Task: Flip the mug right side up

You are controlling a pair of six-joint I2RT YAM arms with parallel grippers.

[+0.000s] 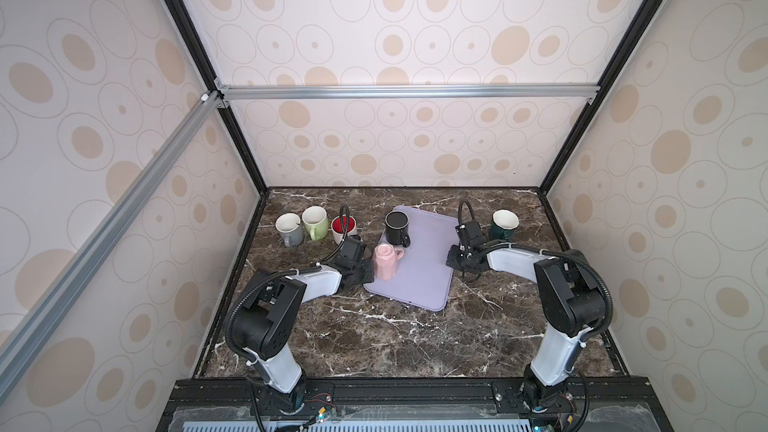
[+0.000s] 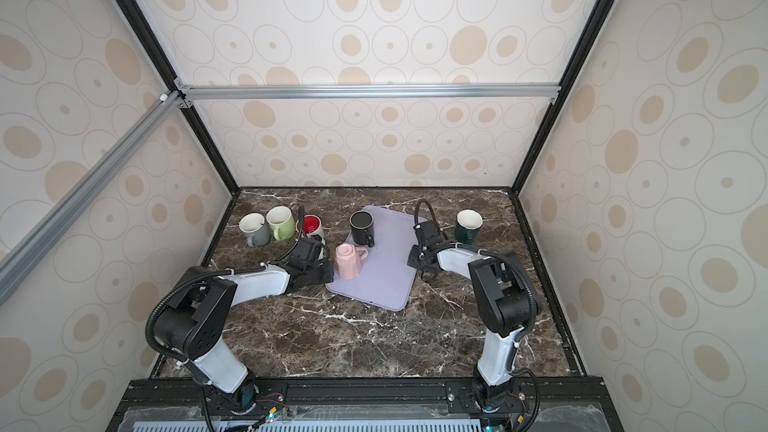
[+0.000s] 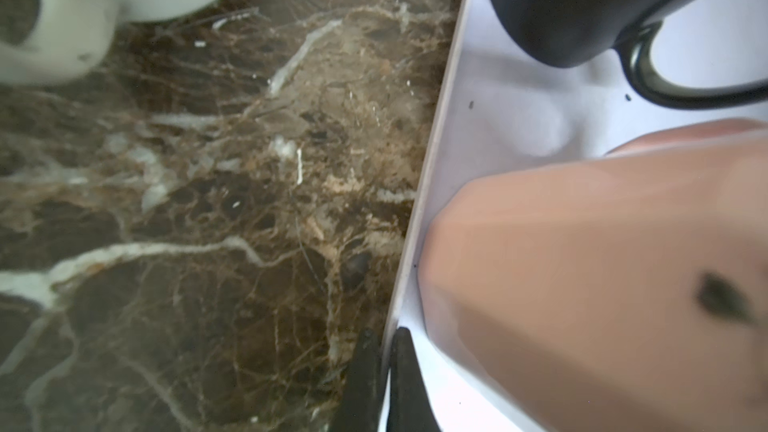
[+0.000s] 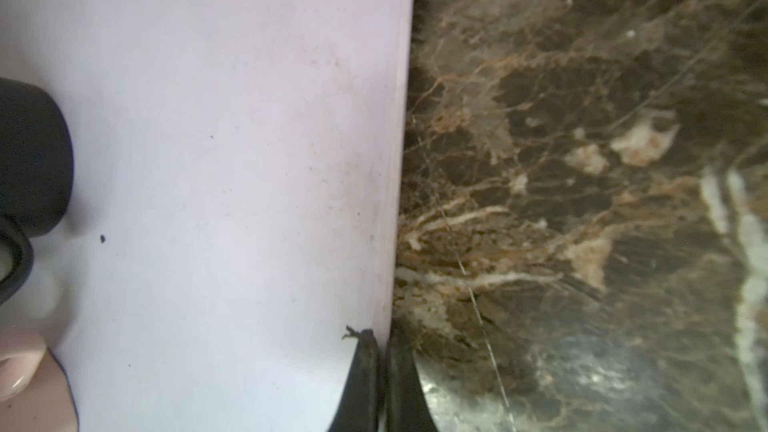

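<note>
Currently I judge the flip itself has not begun. The pink mug (image 1: 384, 261) stands upside down, base up and mouth down, at the 9 o'clock edge of the lavender tray (image 1: 419, 284), which lies on the marble tabletop (image 1: 395, 338).

Neither arm holds a mug. In the left wrist view the left gripper (image 3: 384, 367) is closed, and the tray's rim runs in between its two fingers. So I read it as pinching the rim just beside the pink mug. The right gripper (image 4: 381, 367) is closed the same way on the rim at the tray's 3 o'clock edge.

A black mug (image 1: 397, 228) sits at the tray's 11 o'clock corner. Its handle comes close to the pink mug's handle, which points toward 2 o'clock. I cannot tell which way up the black one is.

Next, as I see it, I need to:
- let go of the rim with the left gripper
- spread its jaws and bring them round the pink mug's wall
- lift it clear of the tray before rolling it half a turn

The black mug leaves little room on that side, so I would approach from 9 o'clock.
</note>
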